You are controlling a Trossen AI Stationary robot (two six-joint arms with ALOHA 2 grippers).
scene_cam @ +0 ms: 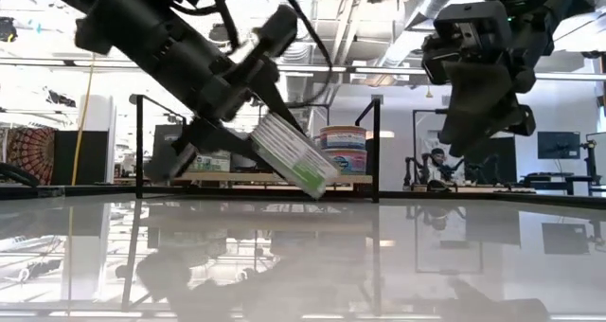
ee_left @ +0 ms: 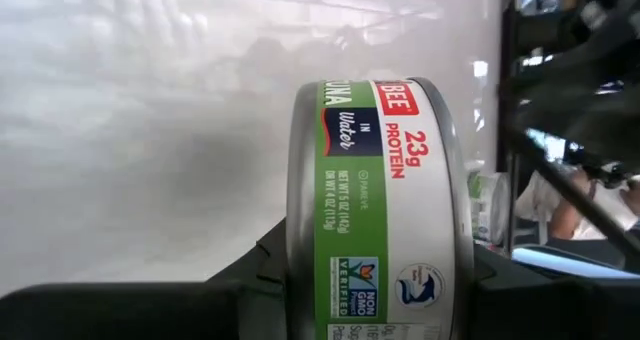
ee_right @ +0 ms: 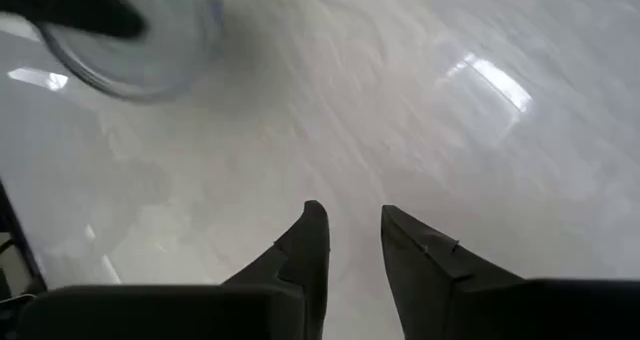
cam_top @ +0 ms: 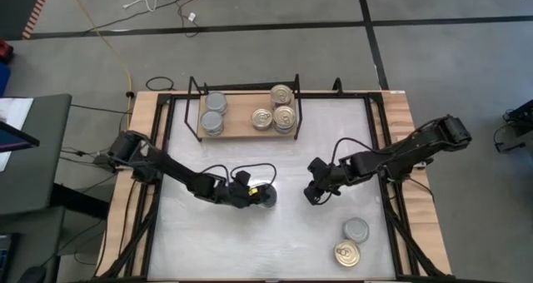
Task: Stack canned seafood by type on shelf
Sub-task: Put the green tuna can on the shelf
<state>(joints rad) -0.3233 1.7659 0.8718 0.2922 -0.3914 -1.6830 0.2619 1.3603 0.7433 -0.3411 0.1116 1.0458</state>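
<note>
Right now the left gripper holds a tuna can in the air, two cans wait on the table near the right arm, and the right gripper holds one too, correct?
Not quite. The right gripper holds nothing: its wrist view shows only bare table between its parted fingers. The left gripper does hold the tuna can, and two cans wait.

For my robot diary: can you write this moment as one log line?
left gripper: shut on tuna can, lifted | right gripper: open, empty, above table | shelf: five cans showing

You get bright overhead light glaring off the glossy counter (ee_right: pixel 480 80); the left wrist view's backdrop is blurred.
</note>
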